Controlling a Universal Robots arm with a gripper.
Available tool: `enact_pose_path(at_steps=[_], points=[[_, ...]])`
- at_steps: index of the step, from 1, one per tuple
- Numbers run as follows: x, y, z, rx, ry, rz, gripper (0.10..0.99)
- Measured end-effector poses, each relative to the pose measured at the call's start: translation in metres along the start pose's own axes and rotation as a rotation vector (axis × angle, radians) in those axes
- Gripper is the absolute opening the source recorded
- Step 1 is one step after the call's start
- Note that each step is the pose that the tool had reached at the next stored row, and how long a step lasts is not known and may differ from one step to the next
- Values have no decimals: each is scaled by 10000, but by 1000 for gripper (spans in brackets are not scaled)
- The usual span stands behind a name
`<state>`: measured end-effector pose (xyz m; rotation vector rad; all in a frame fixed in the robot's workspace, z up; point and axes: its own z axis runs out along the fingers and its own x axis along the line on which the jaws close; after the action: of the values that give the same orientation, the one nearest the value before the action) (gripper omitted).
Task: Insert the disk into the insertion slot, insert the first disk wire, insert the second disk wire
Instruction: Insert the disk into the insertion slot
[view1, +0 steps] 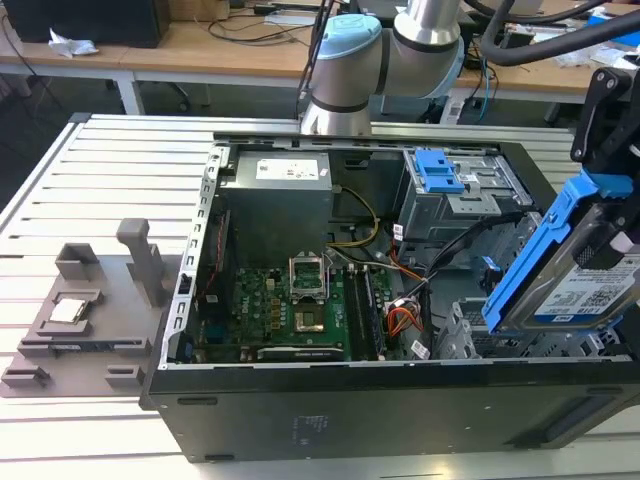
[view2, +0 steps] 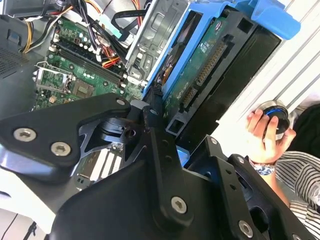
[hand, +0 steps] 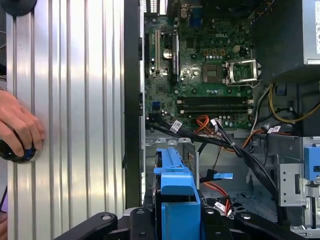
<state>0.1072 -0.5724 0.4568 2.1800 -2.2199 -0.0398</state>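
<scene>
The gripper (hand: 176, 219) is clamped on the one disk (view1: 578, 272), its black fingers pressed against the sides of the blue carrier. The disk hangs at the exterior view's right, over the near right corner of the open computer case (view1: 330, 420). It is steeply tilted. Its long axis runs from a low end close above the single silver insertion slot (view1: 462, 335) up toward the exterior view's right, label facing the near side. One person's hand (view2: 264, 134) rests on a round knob (view2: 272, 112) beside the case.
</scene>
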Motion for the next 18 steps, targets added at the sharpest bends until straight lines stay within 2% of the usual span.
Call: enact_pose_path(at_steps=[4, 6, 10, 18], points=[[-6, 3, 14, 0, -1, 0, 361], [-35, 4, 14, 0, 0, 0, 361], [-164, 6, 14, -1, -2, 0, 361], [-169, 5, 61, 0, -6, 0, 361]])
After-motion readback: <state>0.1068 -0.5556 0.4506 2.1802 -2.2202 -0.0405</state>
